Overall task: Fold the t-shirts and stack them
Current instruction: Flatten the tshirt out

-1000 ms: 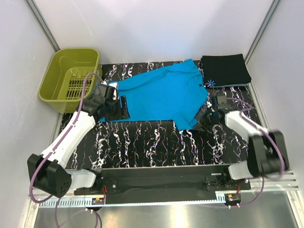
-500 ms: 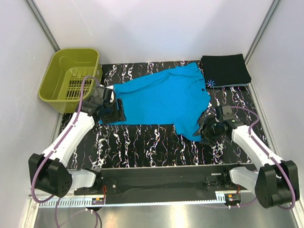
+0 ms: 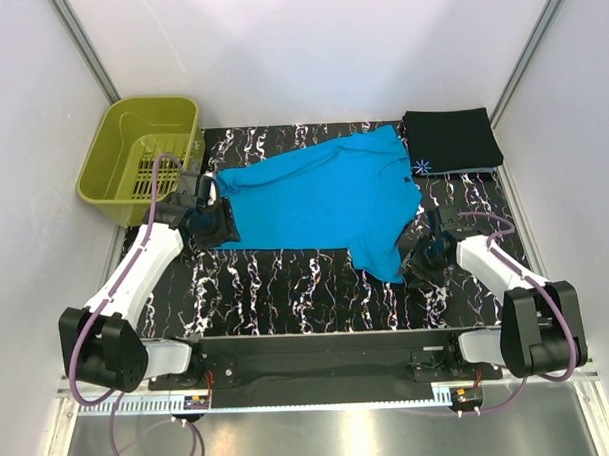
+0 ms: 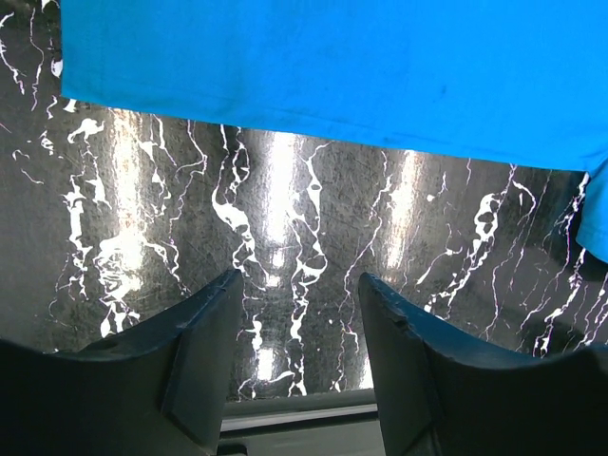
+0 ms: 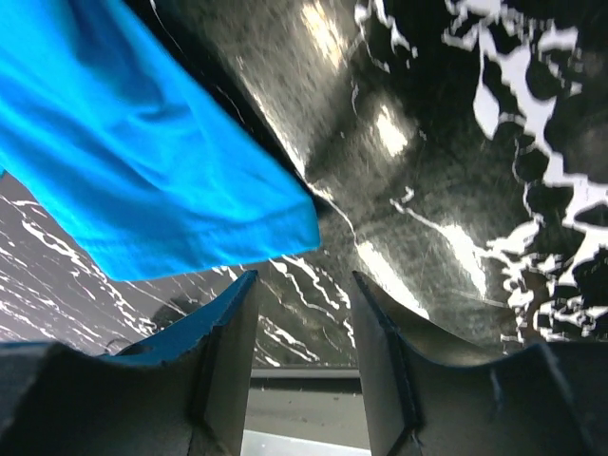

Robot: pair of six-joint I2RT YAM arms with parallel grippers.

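Note:
The turquoise-blue t-shirt [image 3: 318, 195] lies spread on the black marbled table, one corner hanging toward the front right. The black t-shirt [image 3: 449, 139] with its starburst mark lies folded at the back right. My left gripper [image 3: 219, 229] is open and empty just off the blue shirt's left edge; the shirt's hem [image 4: 332, 76] shows ahead of its fingers. My right gripper [image 3: 418, 261] is open and empty beside the shirt's front right corner [image 5: 190, 218], which lies just ahead of the fingers.
An olive-green plastic basket [image 3: 142, 146] stands at the back left, off the table's corner. White walls close in on both sides. The table's front edge rail runs just before the arm bases.
Both grippers have let go of the blue shirt and drawn back from it. The shirt has been pulled flatter and now lies spread on the table.

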